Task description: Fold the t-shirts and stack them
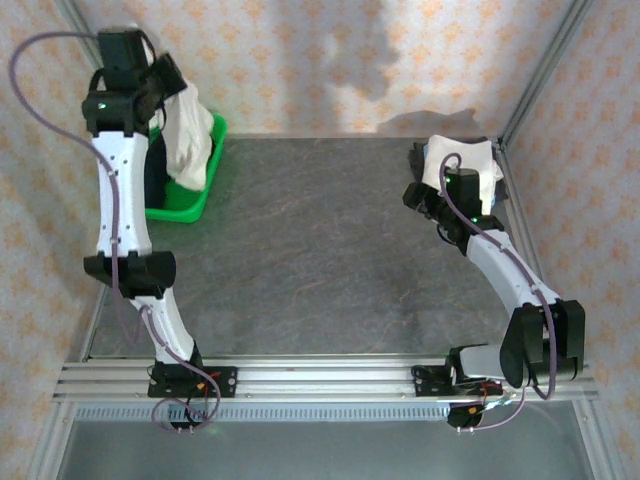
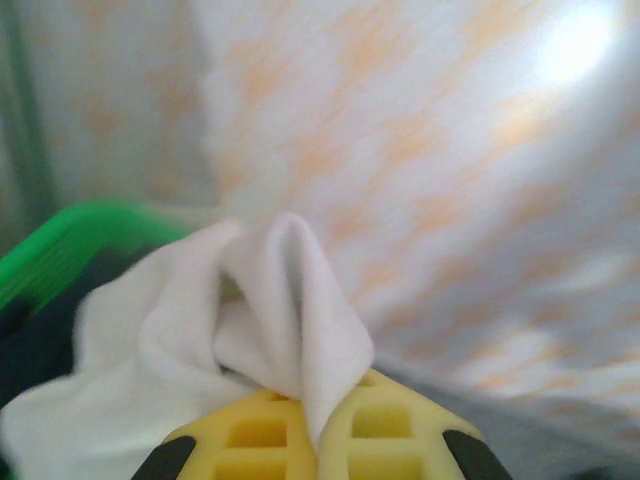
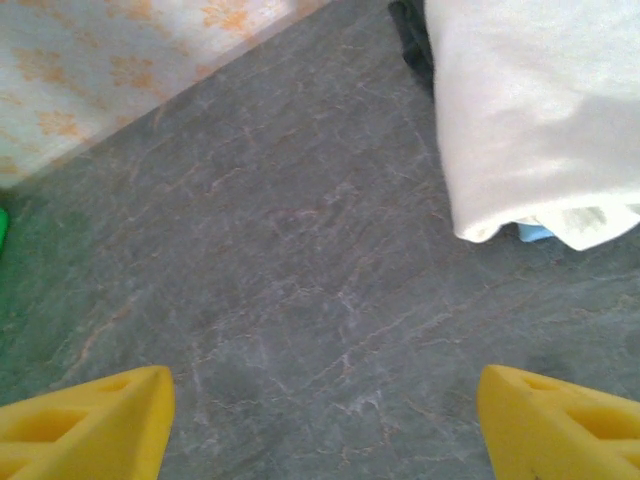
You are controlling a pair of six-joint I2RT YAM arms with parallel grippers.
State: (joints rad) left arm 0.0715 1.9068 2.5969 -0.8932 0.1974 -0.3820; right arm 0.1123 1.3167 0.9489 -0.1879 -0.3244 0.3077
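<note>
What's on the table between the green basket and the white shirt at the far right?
In the top view, bare grey table runs from the basket almost to the shirt, where a small dark thing sits.

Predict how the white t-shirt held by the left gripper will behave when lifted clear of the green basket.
Probably floppy: the t-shirt hangs limp from the left gripper into the basket. Likely light, since a small pinch holds it up. It may slip, as only one fold is caught.
</note>
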